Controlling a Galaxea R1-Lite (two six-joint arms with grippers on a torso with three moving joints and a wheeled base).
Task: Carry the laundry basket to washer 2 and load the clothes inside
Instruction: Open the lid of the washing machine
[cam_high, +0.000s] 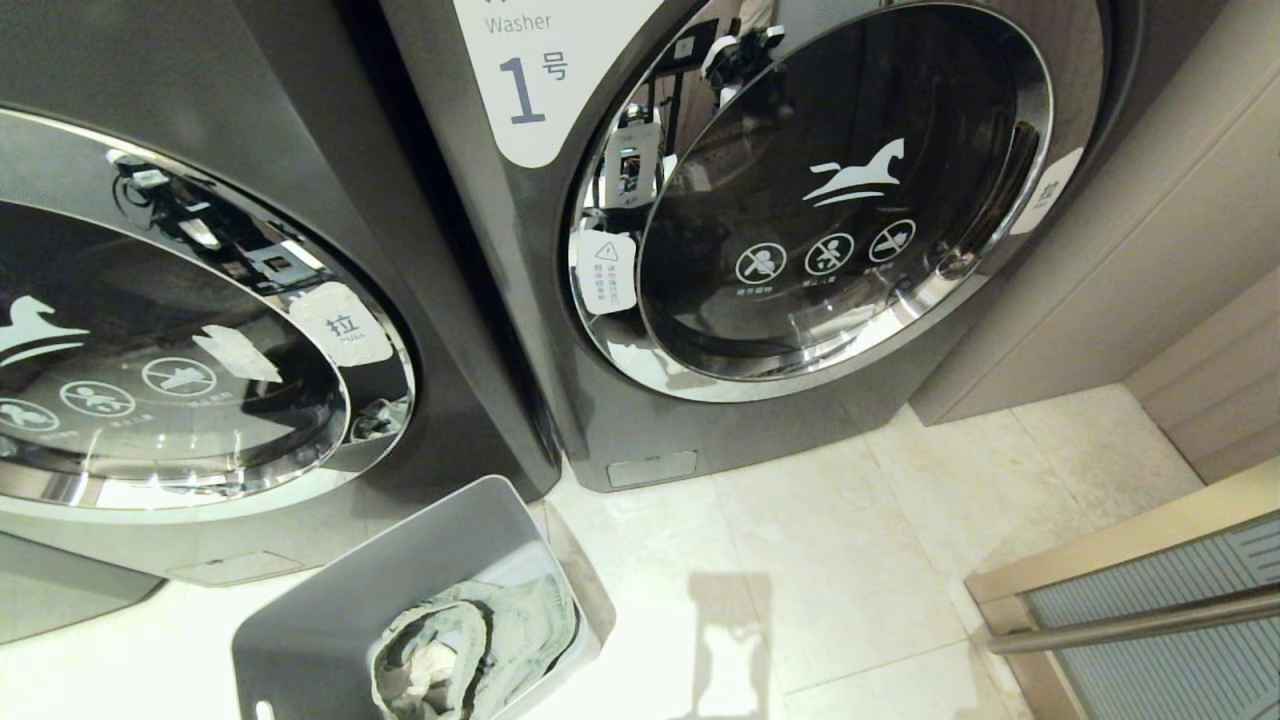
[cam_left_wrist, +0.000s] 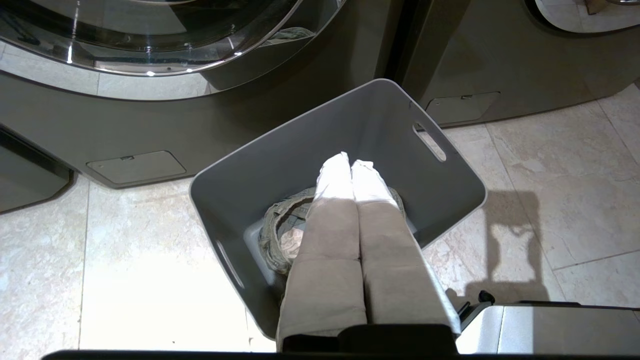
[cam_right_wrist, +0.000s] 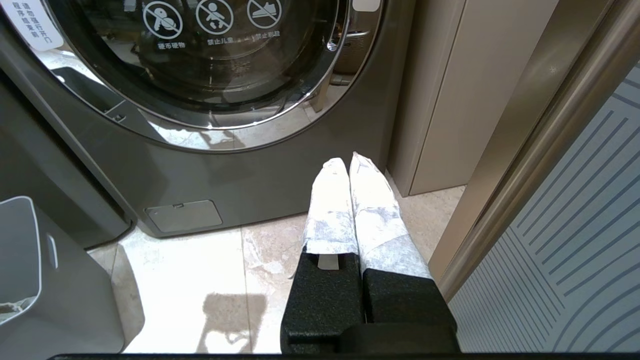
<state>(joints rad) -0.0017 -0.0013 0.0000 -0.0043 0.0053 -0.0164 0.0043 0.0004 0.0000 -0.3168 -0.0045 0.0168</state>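
- The grey plastic rectangular laundry basket (cam_high: 330, 610) with rounded corners and slot handles is sitting on the pale marble-tile floor (cam_high: 850, 560), its far corner lying just beside the foot of the left-hand dark grey front-load washer (cam_high: 300, 120); no number label is showing on that machine.
- The bundle of faded grey-green denim-like clothes (cam_high: 480, 640) with a white inner patch is lying in the bottom of the basket.
- The left hand (cam_left_wrist: 351, 163) is hanging over the basket above the clothes, its white-wrapped fingers pressed together and holding nothing.
- The right hand (cam_right_wrist: 350, 160) is hovering over bare floor in front of the other washer, fingers likewise together and empty.
- Open tile is stretching from the basket's right side across to a beige cabinet panel (cam_high: 1130, 260) and a bronze-framed ribbed glass door (cam_high: 1150, 620) with a bar handle, which are closing off the right edge.
- The right-hand dark grey washer (cam_high: 600, 400) is wearing a white label reading "Washer" and a blue "1" with a Chinese character.
- Its chrome-ringed glass door (cam_high: 850, 190) is showing a white horse logo, three prohibition icons, a warning sticker and a pull tab.
- The left washer's door is bearing the same logo and a tab printed "拉 PULL".
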